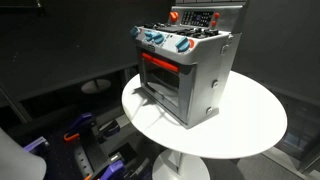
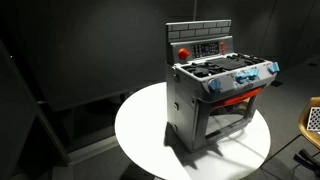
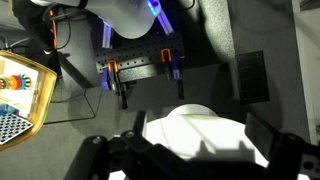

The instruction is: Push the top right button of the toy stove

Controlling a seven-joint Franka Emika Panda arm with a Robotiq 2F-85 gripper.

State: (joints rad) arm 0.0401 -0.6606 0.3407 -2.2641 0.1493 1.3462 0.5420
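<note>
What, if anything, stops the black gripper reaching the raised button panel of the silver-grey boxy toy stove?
Probably nothing, so likely yes. The toy stove stands alone on the white round table, its raised button panel uncovered in both exterior views. The gripper, jaws apart, faces the table in wrist view.

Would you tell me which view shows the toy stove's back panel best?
An exterior view: the back panel stands whole, facing the camera. In an exterior view the panel sits oblique at the frame's top edge. The wrist view shows none of it.
</note>
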